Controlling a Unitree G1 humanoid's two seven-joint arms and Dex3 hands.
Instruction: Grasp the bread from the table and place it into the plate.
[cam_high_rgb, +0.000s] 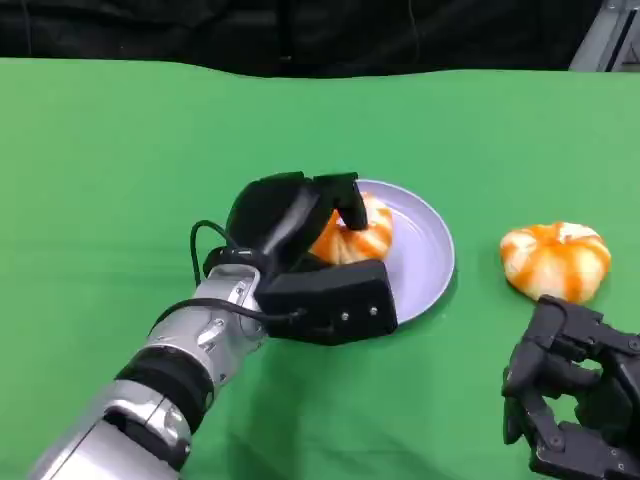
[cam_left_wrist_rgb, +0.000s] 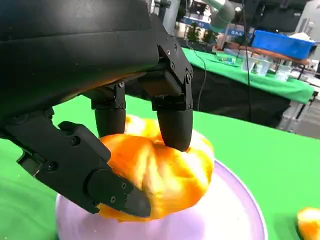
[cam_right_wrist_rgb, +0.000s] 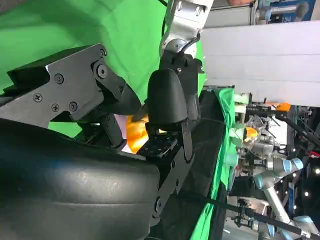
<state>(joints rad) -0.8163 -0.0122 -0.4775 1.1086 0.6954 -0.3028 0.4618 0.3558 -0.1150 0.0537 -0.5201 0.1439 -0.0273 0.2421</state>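
My left hand (cam_high_rgb: 298, 245) grips an orange and white bread bun (cam_high_rgb: 357, 238) from its near side, and the bun sits on the lavender plate (cam_high_rgb: 428, 252) at the table's centre. In the left wrist view the fingers (cam_left_wrist_rgb: 175, 120) press on top of the bun (cam_left_wrist_rgb: 165, 175) and the thumb touches its side, with the bun's base on the plate (cam_left_wrist_rgb: 235, 212). A second bun (cam_high_rgb: 556, 258) lies on the cloth to the right of the plate. My right hand (cam_high_rgb: 575, 405) hovers just in front of it, holding nothing, fingers apart (cam_right_wrist_rgb: 167, 97).
Green cloth (cam_high_rgb: 120, 180) covers the table, and its far edge meets a dark backdrop. The right wrist view shows my left forearm (cam_right_wrist_rgb: 185, 25) and a bit of the held bun (cam_right_wrist_rgb: 134, 134). Other green tables and blue bins (cam_left_wrist_rgb: 280, 42) stand beyond.
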